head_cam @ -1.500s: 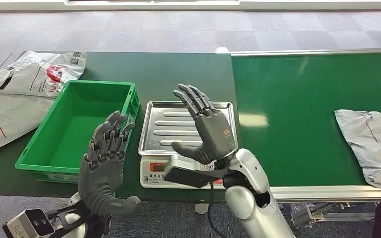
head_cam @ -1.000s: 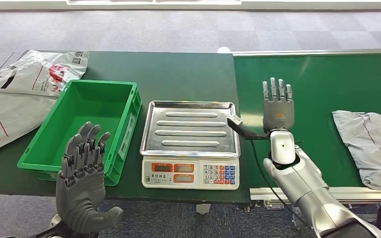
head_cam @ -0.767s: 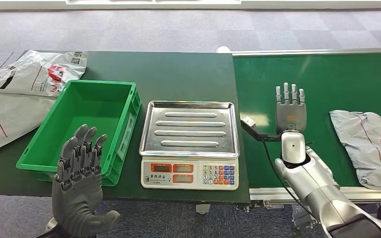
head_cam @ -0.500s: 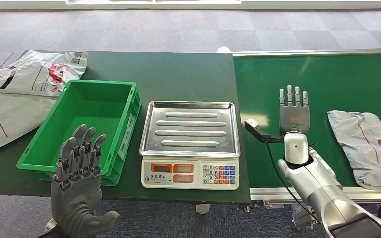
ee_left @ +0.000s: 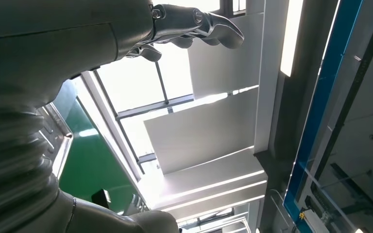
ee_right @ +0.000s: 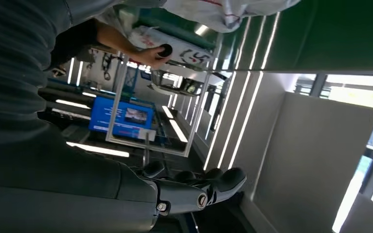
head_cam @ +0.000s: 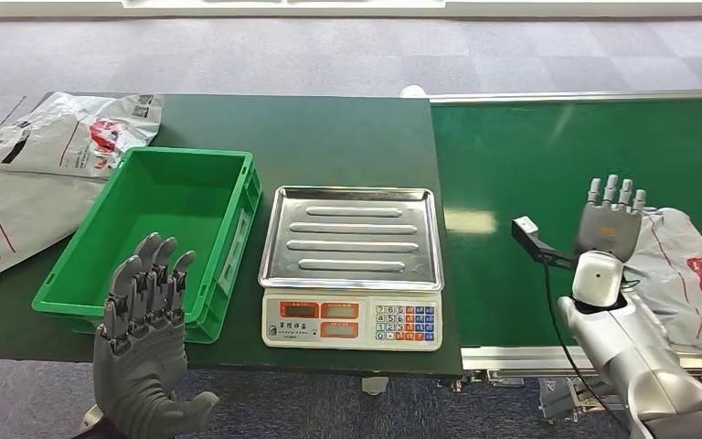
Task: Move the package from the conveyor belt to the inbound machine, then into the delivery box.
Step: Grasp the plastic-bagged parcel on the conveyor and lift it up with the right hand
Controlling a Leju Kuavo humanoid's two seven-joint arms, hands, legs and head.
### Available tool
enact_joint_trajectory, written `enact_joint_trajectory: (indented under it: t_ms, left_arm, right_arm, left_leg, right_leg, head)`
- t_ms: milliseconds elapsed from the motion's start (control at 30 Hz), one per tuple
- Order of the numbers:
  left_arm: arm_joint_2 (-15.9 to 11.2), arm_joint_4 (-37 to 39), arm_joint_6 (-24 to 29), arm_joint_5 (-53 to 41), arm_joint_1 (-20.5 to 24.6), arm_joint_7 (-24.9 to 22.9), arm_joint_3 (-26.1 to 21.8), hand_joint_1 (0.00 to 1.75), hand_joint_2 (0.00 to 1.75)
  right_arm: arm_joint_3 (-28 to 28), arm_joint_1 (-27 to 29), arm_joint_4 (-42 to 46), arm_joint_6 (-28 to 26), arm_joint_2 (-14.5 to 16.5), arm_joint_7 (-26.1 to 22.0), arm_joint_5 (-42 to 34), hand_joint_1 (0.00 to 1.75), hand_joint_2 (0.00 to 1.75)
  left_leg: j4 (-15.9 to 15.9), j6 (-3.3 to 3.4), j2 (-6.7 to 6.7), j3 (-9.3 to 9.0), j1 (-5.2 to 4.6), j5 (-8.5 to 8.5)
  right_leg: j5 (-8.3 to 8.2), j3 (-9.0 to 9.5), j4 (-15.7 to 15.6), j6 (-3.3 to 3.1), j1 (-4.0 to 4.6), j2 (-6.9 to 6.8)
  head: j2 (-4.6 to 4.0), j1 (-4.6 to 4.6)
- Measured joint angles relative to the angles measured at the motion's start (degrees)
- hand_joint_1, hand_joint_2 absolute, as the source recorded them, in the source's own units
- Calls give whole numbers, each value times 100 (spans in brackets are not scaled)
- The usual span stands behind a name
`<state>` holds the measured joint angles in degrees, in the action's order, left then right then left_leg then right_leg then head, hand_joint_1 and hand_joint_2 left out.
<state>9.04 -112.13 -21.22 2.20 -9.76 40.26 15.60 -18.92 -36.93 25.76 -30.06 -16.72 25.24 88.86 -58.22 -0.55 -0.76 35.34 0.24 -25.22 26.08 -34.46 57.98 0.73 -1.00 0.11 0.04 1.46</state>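
Note:
A grey plastic package with red print lies on the green conveyor belt at the far right. My right hand is raised flat over the belt, fingers straight and apart, right beside the package's left edge and holding nothing. The silver scale tray stands empty in the middle. The green delivery box is empty on the left. My left hand hovers by the box's near corner, fingers apart and empty. In the right wrist view the package shows along the frame edge.
Two more grey packages lie at the left end of the dark green table. The scale's keypad faces me. A person's arm shows in the right wrist view near the belt. The belt's metal rail runs along the front.
My right hand has swung from over the scale to the right across the belt, reaching the package's edge. The package has drifted left on the belt. The left hand shifted slightly.

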Motion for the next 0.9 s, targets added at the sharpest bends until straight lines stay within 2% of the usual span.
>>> enact_joint_trajectory:
  t_ms: [200,367,467,900]
  left_arm:
    - [-4,0,13,-6,5,0,1,0,175]
    - [-10,-15,85,-74,19,0,1,0,175]
    - [-10,-23,87,-100,34,0,1,0,175]
    - [21,108,-2,-76,296,-2,1,0,175]
  right_arm:
    - [366,-4,-265,277,-130,58,-24,0,175]
    - [769,-58,-427,1528,-142,36,-336,0,175]
    - [975,-167,-482,1860,-144,85,-356,0,175]
    - [1307,-368,-613,1958,-290,407,-196,0,175]
  left_leg:
    - [0,3,11,-5,-2,-3]
    - [2,3,9,-4,-2,-2]
    - [2,3,12,-6,-2,-2]
    - [1,4,15,-7,-2,-2]
  right_leg:
    - [0,-2,0,1,0,12]
    - [3,1,0,5,-1,8]
    - [3,-1,0,6,-2,13]
    - [3,1,0,6,-2,13]
  head:
    - [0,0]
    - [0,0]
    - [0,0]
    - [0,0]
